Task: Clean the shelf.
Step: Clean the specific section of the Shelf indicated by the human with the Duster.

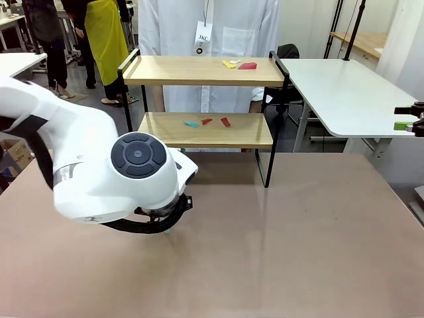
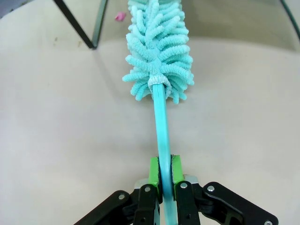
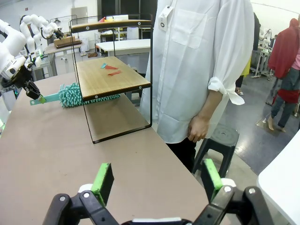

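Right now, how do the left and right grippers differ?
The left gripper is shut on the duster, clamping its handle; the right gripper is open and holds nothing. The left gripper is low over the table, in front of the shelf; the right gripper is off at the right side, away from the shelf. Both are black with green pads.

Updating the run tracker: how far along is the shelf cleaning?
Done: the left end effector is shut on the handle of the teal duster. In hand: the duster head sits low over the table by the legs of the shelf, not yet on a board. Left: coloured scraps lie on the top board, more on the lower one. The right end effector is open and empty.
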Controlling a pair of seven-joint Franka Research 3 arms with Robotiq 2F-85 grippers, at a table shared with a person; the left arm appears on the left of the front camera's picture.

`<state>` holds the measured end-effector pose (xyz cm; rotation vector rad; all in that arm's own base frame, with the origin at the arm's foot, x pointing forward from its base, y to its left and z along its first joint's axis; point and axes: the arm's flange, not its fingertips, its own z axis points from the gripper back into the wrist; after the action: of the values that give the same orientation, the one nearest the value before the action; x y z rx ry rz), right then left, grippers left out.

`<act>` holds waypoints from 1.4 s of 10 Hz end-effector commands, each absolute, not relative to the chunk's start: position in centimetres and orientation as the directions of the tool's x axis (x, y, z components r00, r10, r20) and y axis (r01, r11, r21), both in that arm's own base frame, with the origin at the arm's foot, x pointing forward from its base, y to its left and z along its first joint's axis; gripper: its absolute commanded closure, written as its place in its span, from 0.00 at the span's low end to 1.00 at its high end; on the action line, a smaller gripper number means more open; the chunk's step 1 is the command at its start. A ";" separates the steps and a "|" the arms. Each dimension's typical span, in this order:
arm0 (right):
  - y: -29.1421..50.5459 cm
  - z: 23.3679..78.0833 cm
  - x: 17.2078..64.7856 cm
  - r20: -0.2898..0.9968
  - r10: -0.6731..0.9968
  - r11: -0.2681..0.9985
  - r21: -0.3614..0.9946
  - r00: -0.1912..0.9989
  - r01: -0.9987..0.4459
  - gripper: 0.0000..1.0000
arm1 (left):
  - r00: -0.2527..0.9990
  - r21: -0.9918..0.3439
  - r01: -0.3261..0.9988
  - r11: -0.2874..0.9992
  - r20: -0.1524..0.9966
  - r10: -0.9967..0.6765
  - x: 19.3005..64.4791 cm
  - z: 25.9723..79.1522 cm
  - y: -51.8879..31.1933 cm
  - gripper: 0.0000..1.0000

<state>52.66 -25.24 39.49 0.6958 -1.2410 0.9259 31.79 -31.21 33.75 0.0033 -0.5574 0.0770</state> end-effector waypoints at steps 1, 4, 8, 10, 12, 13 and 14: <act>-24.8 40.2 52.7 0.973 0.216 0.486 -0.033 0.083 -0.873 0.00 | 0.856 -0.007 -0.068 0.998 0.513 0.062 30.4 36.2 -28.2 0.87; -24.8 40.2 52.7 0.973 0.216 0.486 -0.033 0.083 -0.873 0.00 | 0.843 0.035 -0.117 0.993 0.532 0.081 29.7 37.2 -26.0 0.87; -24.8 40.2 52.7 0.973 0.216 0.486 -0.033 0.083 -0.873 0.00 | 0.851 0.106 -0.137 0.985 0.522 0.062 28.9 37.2 -24.3 0.87; -24.8 40.2 52.7 0.973 0.216 0.486 -0.033 0.083 -0.873 0.00 | 0.846 0.130 -0.142 0.981 0.531 0.052 28.3 37.4 -24.1 0.87; -24.8 40.2 52.7 0.973 0.216 0.486 -0.033 0.083 -0.873 0.00 | 0.832 0.115 -0.083 0.990 0.554 0.005 28.1 37.7 -24.6 0.87; -24.8 40.2 52.7 0.973 0.216 0.486 -0.033 0.083 -0.873 0.00 | 0.842 0.122 -0.141 0.982 0.536 0.055 31.8 37.5 -27.8 0.87; -24.8 40.2 52.7 0.973 0.216 0.486 -0.033 0.083 -0.873 0.00 | 0.842 0.122 -0.141 0.982 0.536 0.055 31.8 37.5 -27.8 0.87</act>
<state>52.67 -25.24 39.51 0.6958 -1.2414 0.9260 31.54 -27.99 37.78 0.1589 -0.5690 0.0873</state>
